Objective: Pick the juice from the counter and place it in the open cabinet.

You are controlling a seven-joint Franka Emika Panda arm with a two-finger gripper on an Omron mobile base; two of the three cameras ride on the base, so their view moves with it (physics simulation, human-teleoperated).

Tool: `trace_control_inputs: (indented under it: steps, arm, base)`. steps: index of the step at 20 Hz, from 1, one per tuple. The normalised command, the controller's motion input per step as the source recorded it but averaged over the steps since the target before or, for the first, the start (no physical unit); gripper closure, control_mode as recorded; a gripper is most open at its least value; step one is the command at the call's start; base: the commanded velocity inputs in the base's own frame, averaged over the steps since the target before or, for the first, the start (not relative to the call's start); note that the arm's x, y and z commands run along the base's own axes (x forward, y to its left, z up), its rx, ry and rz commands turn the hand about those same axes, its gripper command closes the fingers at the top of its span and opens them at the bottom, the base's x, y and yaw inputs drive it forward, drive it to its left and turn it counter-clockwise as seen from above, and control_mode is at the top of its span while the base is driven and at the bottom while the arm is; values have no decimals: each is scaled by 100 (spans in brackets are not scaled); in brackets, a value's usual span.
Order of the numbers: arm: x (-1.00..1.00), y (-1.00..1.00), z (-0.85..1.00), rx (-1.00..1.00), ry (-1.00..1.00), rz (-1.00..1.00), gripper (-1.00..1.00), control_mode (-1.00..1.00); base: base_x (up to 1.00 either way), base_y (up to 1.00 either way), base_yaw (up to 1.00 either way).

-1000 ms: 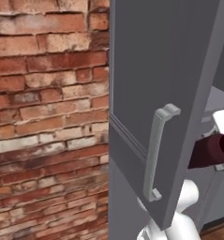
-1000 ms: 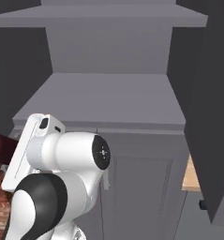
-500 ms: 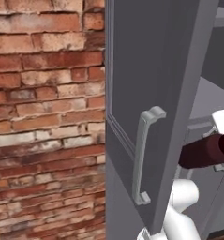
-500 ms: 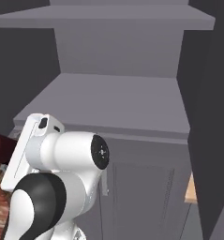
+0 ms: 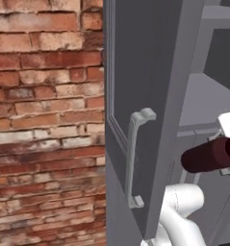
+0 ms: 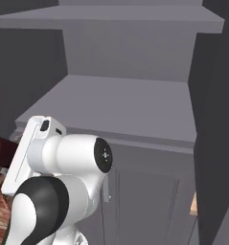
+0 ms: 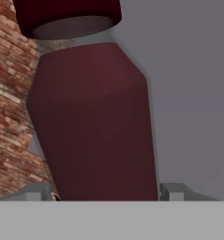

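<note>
Red brick wall (image 5: pixel 44 120) filled the left of the left base view, and beside it stood the open cabinet (image 5: pixel 150 96), its dark grey door swung outward with a pale bar handle (image 5: pixel 135 158) running down it. Grey shelves (image 6: pixel 120 103) showed inside the cabinet in the right base view, with the white arm (image 6: pixel 63 167) low in front of them. The juice (image 5: pixel 210 154) lay nearly level in the air just past the door's edge, in front of the cabinet's lower shelf, off the counter. In the hand view the gripper (image 7: pixel 104 192) had its two fingertips pressed against either side of the maroon bottle, clamped around it.
</note>
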Motion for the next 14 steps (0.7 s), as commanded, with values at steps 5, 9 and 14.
trace_control_inputs:
  steps: [5, 9, 14]
  arm:
    - [0, 0, 0, 0, 0, 0, 100, 100]
    - [0, 0, 0, 0, 0, 0, 100, 100]
    - [0, 0, 0, 0, 0, 0, 100, 100]
  base:
    - [96, -2, 19]
    - [61, 0, 13]
    - [21, 0, 3]
